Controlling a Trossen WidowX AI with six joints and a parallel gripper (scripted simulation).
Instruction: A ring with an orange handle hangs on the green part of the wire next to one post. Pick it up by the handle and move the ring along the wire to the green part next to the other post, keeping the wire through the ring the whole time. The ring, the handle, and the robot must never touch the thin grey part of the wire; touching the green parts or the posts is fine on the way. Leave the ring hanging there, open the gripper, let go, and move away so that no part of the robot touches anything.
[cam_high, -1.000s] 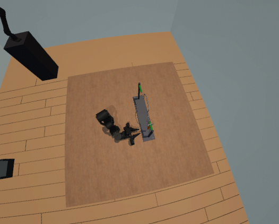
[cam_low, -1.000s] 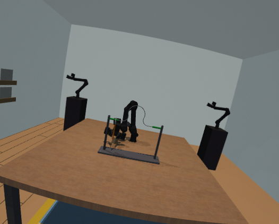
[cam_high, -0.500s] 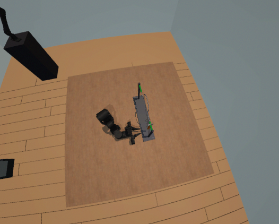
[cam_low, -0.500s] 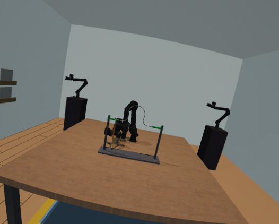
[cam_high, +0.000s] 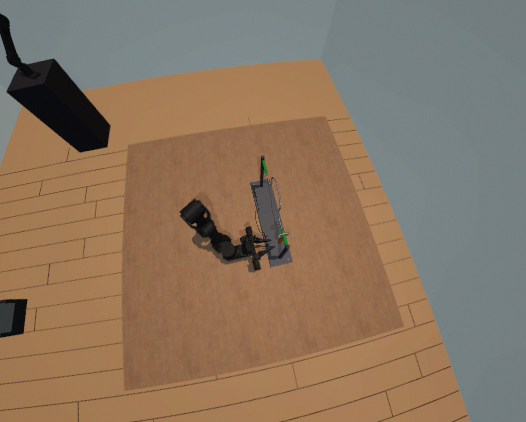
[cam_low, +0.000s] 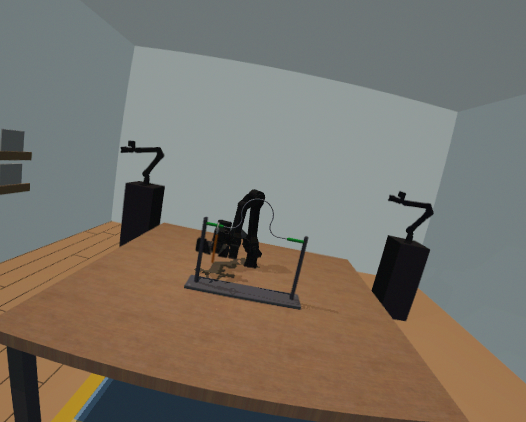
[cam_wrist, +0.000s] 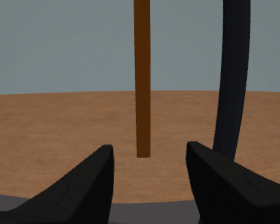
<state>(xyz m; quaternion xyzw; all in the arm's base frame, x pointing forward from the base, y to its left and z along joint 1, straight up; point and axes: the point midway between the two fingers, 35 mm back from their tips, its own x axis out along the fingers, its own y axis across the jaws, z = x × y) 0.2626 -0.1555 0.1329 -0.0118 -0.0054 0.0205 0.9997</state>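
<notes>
The orange handle (cam_high: 280, 240) (cam_low: 215, 247) (cam_wrist: 143, 80) hangs nearly upright below its ring (cam_high: 284, 233), which is around the green part (cam_high: 285, 240) beside one post (cam_high: 284, 251) (cam_low: 201, 255) (cam_wrist: 235, 75). My gripper (cam_high: 272, 244) (cam_wrist: 150, 152) is partly open and empty. In the wrist view the handle's lower end shows in line with the gap between the fingertips, ahead of them. The other green part (cam_high: 265, 167) (cam_low: 295, 240) is by the other post (cam_high: 262, 174) (cam_low: 300, 270). The ring is out of the wrist view.
The thin grey wire (cam_low: 273, 217) curves up in a high arch between the green parts. The dark base plate (cam_high: 267, 210) (cam_low: 250, 294) lies on the wooden table (cam_high: 200, 325) (cam_low: 225, 350) below. Other arms stand on dark pedestals (cam_low: 142, 210) (cam_low: 400, 275) away from the table.
</notes>
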